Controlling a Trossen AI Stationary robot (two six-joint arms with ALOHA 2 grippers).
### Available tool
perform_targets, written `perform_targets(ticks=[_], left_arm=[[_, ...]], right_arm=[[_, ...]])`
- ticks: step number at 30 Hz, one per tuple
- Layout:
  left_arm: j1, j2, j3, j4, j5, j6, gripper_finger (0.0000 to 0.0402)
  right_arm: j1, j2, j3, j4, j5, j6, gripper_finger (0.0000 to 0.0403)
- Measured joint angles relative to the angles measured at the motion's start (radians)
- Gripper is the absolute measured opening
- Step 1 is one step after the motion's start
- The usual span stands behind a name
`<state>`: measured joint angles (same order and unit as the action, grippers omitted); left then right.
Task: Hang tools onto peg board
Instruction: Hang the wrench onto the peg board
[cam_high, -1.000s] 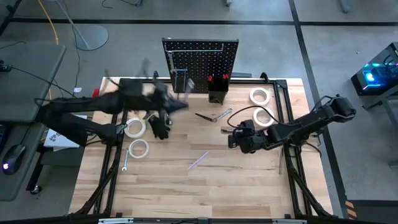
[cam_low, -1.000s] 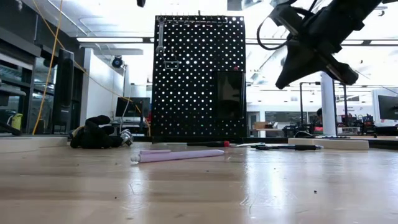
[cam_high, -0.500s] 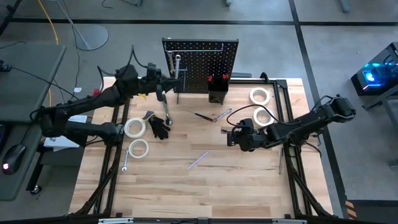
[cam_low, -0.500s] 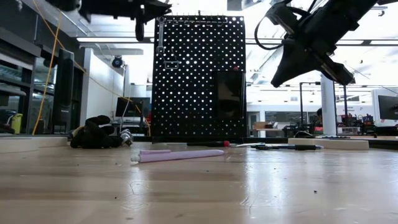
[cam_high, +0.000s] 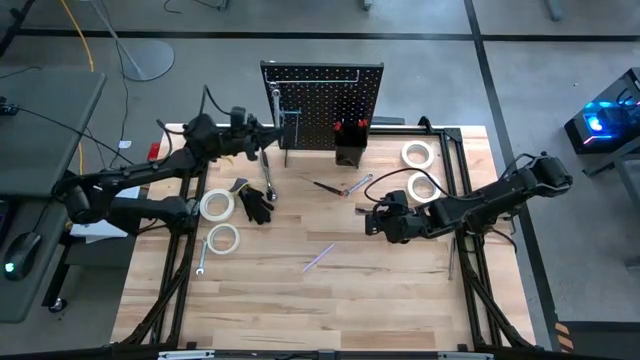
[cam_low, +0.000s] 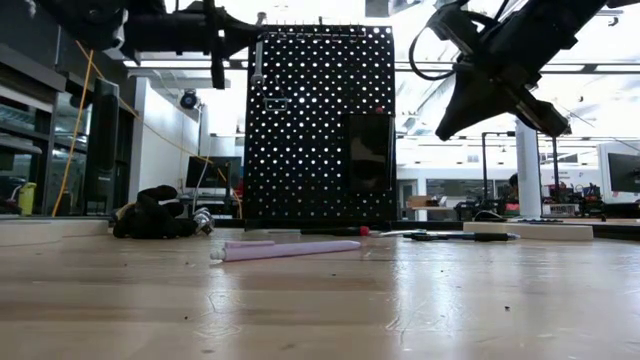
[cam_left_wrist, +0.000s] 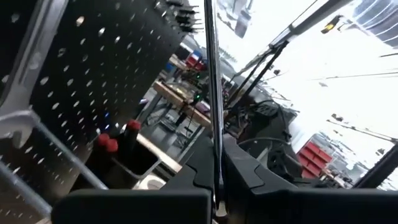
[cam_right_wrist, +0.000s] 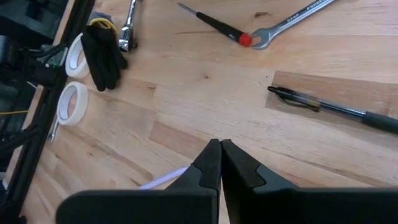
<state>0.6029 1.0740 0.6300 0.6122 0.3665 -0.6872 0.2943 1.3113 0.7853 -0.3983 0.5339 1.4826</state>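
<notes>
The black peg board (cam_high: 330, 100) (cam_low: 320, 120) stands upright at the table's far edge. One silver wrench (cam_high: 277, 102) (cam_low: 258, 50) hangs on it, and red-handled screwdrivers (cam_left_wrist: 109, 143) stick up from its small bin (cam_high: 350, 152). My left gripper (cam_high: 257, 142) (cam_low: 232, 35) (cam_left_wrist: 216, 152) is high up at the board's left edge, shut on a slim flat tool (cam_low: 215, 55), seen edge-on in the wrist view. My right gripper (cam_high: 372, 222) (cam_right_wrist: 219, 146) hangs shut and empty over the table's middle right, pointing slantwise down. My left gripper pinches the slim tool (cam_left_wrist: 213, 130) between its two fingers, which lie level and point at the peg board. The tool stands upright across the fingers, one end above them and one end (cam_low: 215, 82) hanging below. It is lifted well clear of the table.
On the table lie a ratchet wrench (cam_high: 268, 175), a black glove (cam_high: 257, 205), two tape rolls (cam_high: 216, 206) at the left and two (cam_high: 420, 170) at the right. A screwdriver (cam_high: 325, 187), a wrench (cam_high: 358, 185), a pen (cam_right_wrist: 329, 107) and a purple stick (cam_high: 320, 257) lie mid-table.
My left gripper has swung toward the far edge and the peg board and come down from above the low view into it, carrying the slim tool. The tool now hangs upright beside the board's left edge.
</notes>
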Motion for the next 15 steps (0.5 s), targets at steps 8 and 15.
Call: perform_targets(ticks=[8,15], left_arm=[[0.007,0.01,0.0,0.039,0.01,0.008,0.0001],[0.026,0.041,0.0,0.047,0.01,0.001,0.0001]], right_arm=[[0.0,0.0,0.0,-0.001,0.001,0.0,0.0],[0.0,0.0,0.0,-0.001,0.013,0.0,0.0]])
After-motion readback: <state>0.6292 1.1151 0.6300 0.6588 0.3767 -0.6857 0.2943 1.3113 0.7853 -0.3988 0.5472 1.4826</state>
